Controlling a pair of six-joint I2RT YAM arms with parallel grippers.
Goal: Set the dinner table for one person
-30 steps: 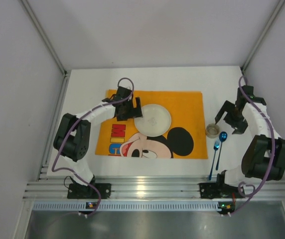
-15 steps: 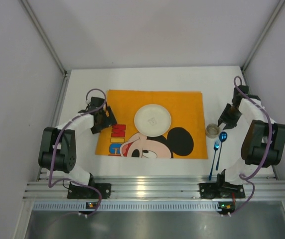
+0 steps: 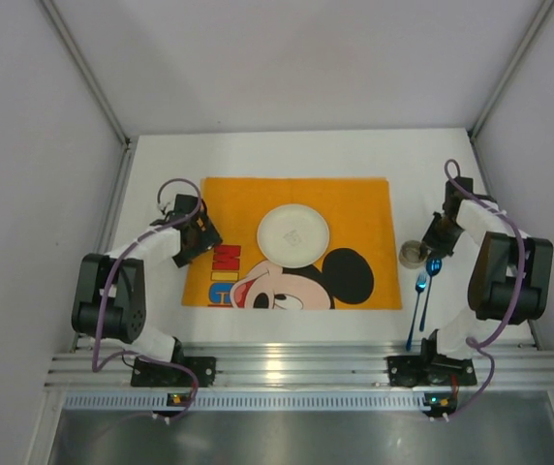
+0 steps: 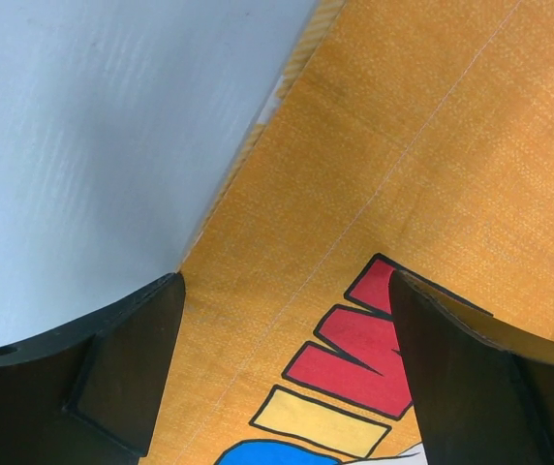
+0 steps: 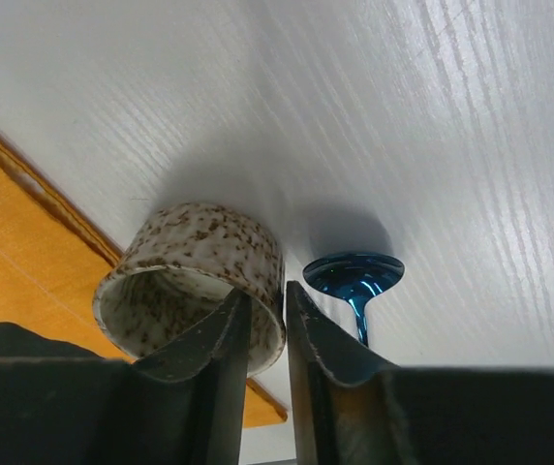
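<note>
Now the right gripper (image 5: 267, 295) clamps the rim of the speckled cup (image 5: 200, 242) — three o'clock of the placemat (image 3: 354, 208) — while the left gripper (image 4: 287, 281) hangs spread over its nine o'clock edge.

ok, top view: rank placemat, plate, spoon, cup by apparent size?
1. placemat, by far the largest
2. plate
3. spoon and cup: not ranked. The spoon is longer but thin, the cup short but round.
</note>
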